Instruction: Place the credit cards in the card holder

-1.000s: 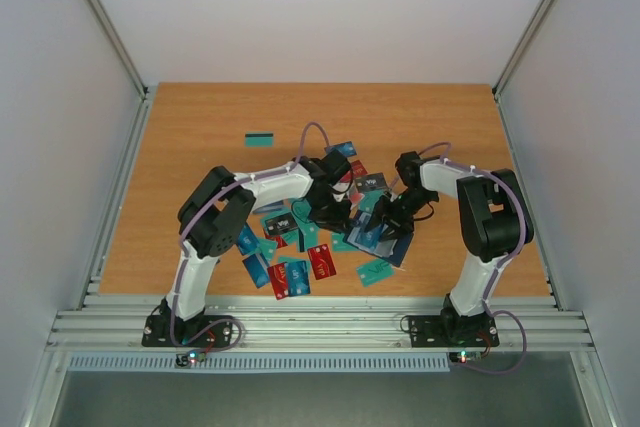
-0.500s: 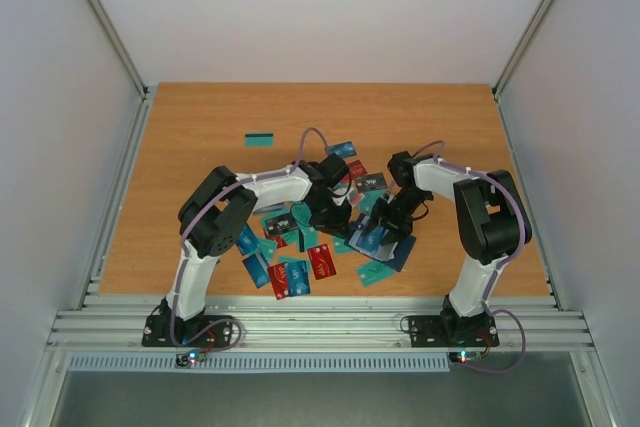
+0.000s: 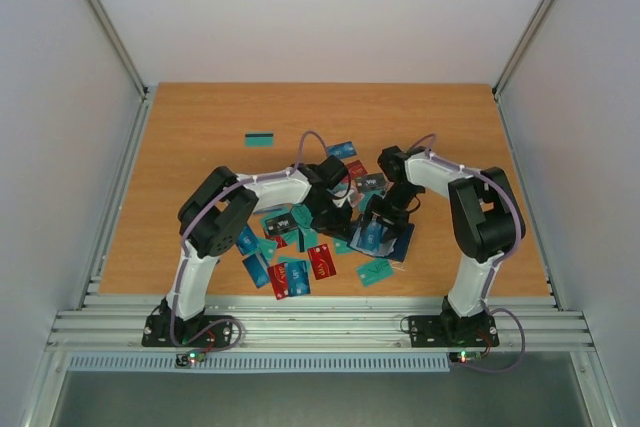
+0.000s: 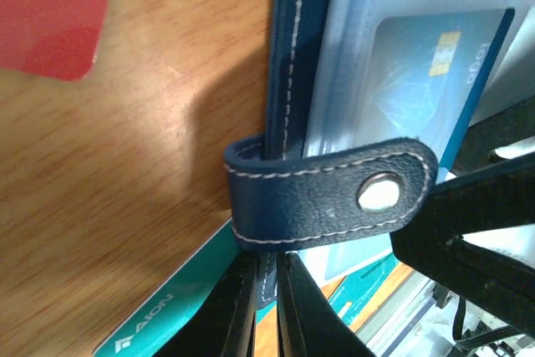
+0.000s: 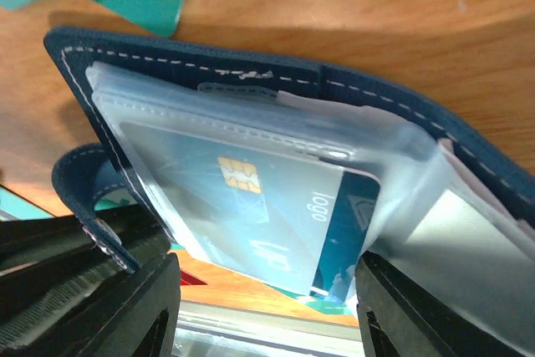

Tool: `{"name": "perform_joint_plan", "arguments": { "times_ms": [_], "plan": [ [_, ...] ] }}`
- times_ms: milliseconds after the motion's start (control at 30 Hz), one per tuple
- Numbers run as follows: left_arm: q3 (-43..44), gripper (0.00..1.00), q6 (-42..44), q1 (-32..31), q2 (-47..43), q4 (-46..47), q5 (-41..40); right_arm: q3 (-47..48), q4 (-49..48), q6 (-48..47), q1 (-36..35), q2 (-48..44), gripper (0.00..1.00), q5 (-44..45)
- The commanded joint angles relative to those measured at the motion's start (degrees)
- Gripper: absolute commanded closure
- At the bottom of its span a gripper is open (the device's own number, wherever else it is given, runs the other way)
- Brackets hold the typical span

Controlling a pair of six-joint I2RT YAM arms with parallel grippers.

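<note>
Credit cards [image 3: 322, 261] litter the lower centre; just right lies the open card holder [image 3: 403, 245], one blue card [image 5: 251, 206] sleeved inside. Now the left gripper [image 4: 266, 290] has pinched shut on its clasp tab [image 4: 334, 190]; the right gripper [image 5: 266, 265] has barely shifted, jaws wider, empty.

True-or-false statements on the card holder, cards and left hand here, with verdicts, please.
The card holder lies open on the table. True.
A blue chip card sits partly in its clear sleeve. True.
The left hand is spread wide, clear of the holder. False: its fingers pinch the holder's edge below the clasp tab.
The clasp tab is snapped shut. False: it is unfastened, snap exposed.
One teal card lies apart, beyond the pile. True.
</note>
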State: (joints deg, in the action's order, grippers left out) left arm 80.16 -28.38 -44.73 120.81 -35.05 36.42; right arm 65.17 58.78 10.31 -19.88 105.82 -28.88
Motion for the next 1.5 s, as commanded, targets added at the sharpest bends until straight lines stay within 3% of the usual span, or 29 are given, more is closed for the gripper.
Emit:
{"name": "perform_joint_plan", "arguments": {
  "times_ms": [0,300,533,800,967,1267,1467],
  "plan": [
    [-0.8,0.91,-0.8,-1.4,0.4,2.2,1.0,2.9,0.8,2.7,-1.1,2.1,0.4,-0.4],
    [0.2,0.89,-0.5,-1.4,-2.9,-2.6,-3.3,0.9,0.6,-0.8,-1.1,1.8,0.36,0.4],
    [1.4,0.77,-0.2,-1.2,-6.5,-7.8,-8.5,-1.4,1.4,-4.8,-0.5,-0.8,0.35,2.7],
    [3.7,0.76,-1.4,-2.2,-8.1,-8.4,-5.9,-1.2,1.4,-8.1,-0.4,-3.0,0.34,1.5],
    [5.2,0.76,-2.6,-4.2,-5.7,-6.3,-1.6,-2.5,0.3,-9.3,0.0,-3.7,0.44,1.3],
    [5.0,0.77,-7.8,-5.1,-2.2,-2.0,0.0,-5.8,0.1,-11.2,0.4,-6.3,0.5,2.4],
    [5.0,0.77,-10.6,-5.4,-0.5,0.4,-0.2,-8.1,-2.4,-11.8,0.8,-7.5,0.67,1.0]
  ]
}}
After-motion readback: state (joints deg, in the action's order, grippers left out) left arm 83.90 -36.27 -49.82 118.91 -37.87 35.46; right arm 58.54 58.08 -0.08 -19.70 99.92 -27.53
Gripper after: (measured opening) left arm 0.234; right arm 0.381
